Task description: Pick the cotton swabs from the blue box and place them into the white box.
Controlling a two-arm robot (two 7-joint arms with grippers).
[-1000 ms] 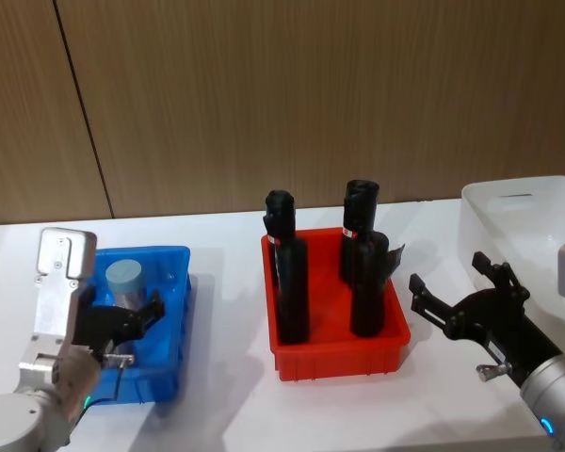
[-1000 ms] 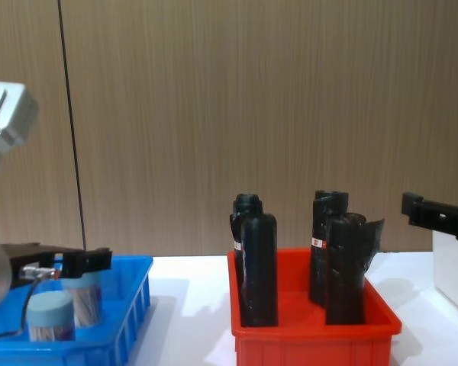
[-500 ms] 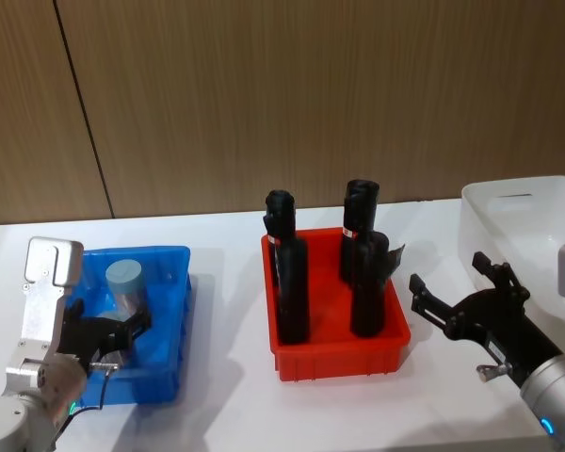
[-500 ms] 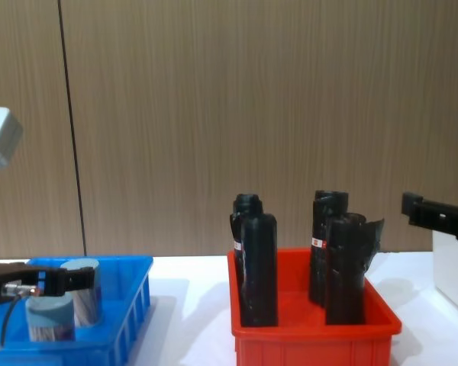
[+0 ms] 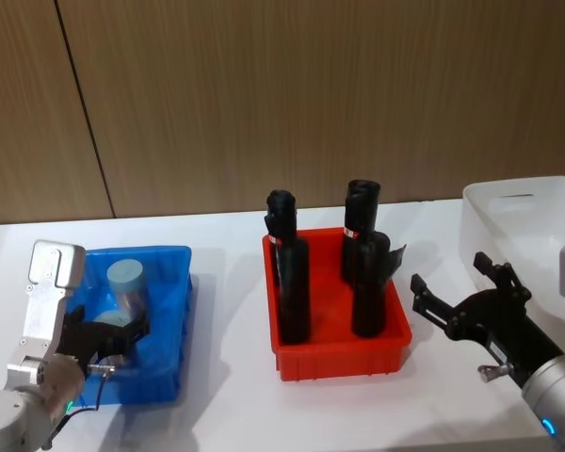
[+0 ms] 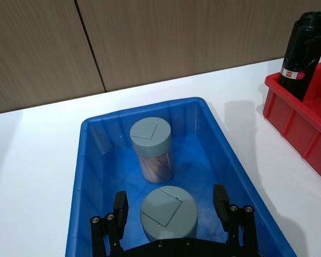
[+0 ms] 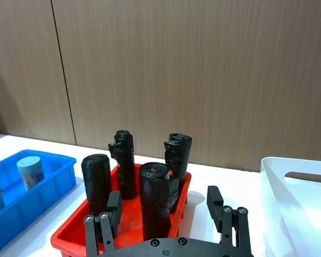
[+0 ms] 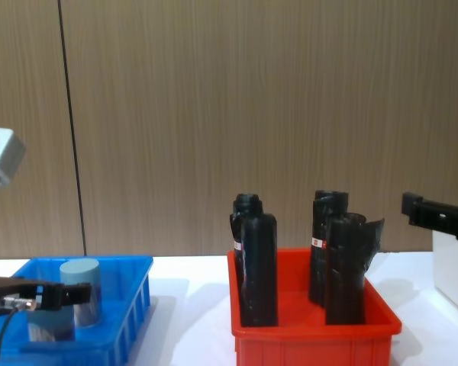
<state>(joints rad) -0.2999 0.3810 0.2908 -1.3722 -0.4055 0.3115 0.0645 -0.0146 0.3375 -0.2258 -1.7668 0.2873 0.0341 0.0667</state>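
Two jars of cotton swabs (image 5: 125,278) sit in the blue box (image 5: 155,251); none is moved yet.
Your left gripper (image 6: 170,202) is low in the blue box, at 9 o'clock on the table, jaws spread on both sides of the near jar (image 6: 168,217), not squeezing it. The far jar (image 6: 151,144) stands at 12 o'clock from it. Your right gripper (image 5: 449,278) hangs at 3 o'clock, jaws spread, between the red bin (image 5: 339,358) and the white box (image 5: 508,202). I think both jars are left to carry.
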